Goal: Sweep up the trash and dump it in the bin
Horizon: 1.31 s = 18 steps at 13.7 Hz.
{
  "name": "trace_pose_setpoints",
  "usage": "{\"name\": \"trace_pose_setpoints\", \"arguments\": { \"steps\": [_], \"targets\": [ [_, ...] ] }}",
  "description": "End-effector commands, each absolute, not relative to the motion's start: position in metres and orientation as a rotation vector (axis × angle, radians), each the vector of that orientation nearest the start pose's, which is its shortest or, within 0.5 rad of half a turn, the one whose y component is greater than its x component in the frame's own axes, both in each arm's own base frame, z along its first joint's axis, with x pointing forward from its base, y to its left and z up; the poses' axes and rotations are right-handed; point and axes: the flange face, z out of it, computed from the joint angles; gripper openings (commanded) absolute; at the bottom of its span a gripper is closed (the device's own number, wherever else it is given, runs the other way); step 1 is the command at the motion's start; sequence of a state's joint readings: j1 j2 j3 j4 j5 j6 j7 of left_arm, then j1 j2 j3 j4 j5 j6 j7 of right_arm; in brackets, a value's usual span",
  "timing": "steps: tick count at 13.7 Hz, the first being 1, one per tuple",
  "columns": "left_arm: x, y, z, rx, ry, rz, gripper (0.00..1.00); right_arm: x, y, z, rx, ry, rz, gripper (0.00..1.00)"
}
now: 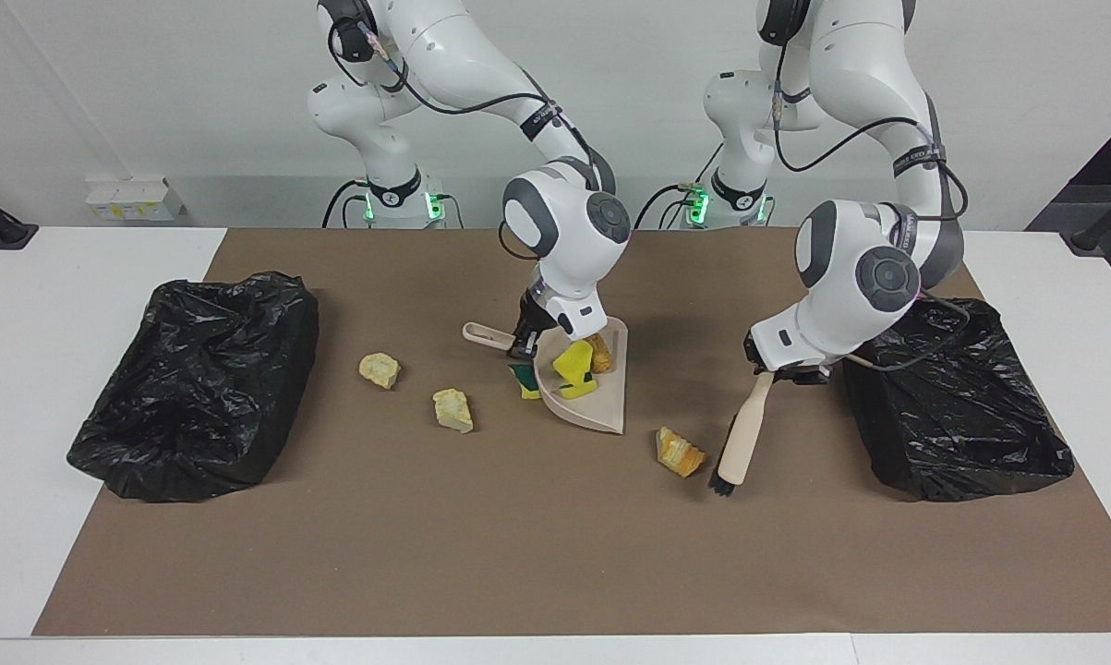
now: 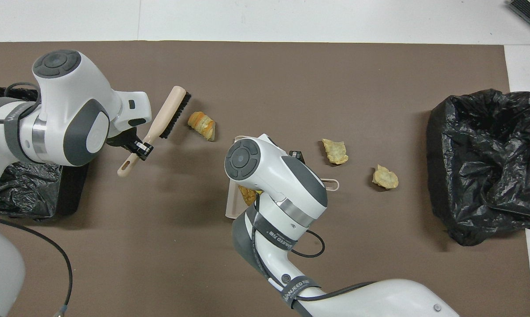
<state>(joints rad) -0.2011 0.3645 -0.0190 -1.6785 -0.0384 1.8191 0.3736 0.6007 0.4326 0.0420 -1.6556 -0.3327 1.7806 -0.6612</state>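
The right gripper clamps the tilted dustpan by its handle; the left gripper grips the brush beside the bread piece.

Dustpan mid-mat holding trash; bread piece between it and brush; one bin at each end edge.

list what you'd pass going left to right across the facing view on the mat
crumpled bag → beige chunk → second chunk → dustpan → bread piece → brush → bin
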Motion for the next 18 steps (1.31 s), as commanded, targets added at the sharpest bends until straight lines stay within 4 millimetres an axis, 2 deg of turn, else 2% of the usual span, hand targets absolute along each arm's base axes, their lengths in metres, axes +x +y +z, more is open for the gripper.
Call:
{"name": "trace_pose_setpoints", "arguments": {
  "steps": [1,4,8,12,15,16,17,18],
  "targets": [
    [0.611,-0.145,0.366,-3.019,0.947,0.325,0.00,0.528,0.355,0.346,-2.539,-2.270,0.562,0.00],
    [0.576,-0.158,0.348,-2.996,0.992,0.367,0.00,0.528,0.355,0.345,-2.537,-2.261,0.556,0.00],
    [0.528,-0.181,0.339,-2.945,1.085,0.466,0.00,0.529,0.355,0.344,-2.543,-2.247,0.538,0.00],
    [0.492,-0.223,0.346,-2.874,1.199,0.595,0.00,0.531,0.353,0.344,-2.546,-2.241,0.531,0.00],
    [0.468,-0.239,0.372,-2.907,1.240,0.639,0.00,0.533,0.355,0.343,-2.551,-2.197,0.479,0.00],
    [0.464,-0.246,0.374,-2.919,1.250,0.639,0.00,0.535,0.358,0.342,-2.542,-2.200,0.429,0.00],
    [0.460,-0.250,0.376,-2.914,1.262,0.655,0.00,0.539,0.356,0.340,-2.528,-2.210,0.414,0.00],
    [0.456,-0.250,0.391,-2.936,1.261,0.648,0.00,0.543,0.348,0.338,-2.525,-2.206,0.426,0.00]
  ]
}}
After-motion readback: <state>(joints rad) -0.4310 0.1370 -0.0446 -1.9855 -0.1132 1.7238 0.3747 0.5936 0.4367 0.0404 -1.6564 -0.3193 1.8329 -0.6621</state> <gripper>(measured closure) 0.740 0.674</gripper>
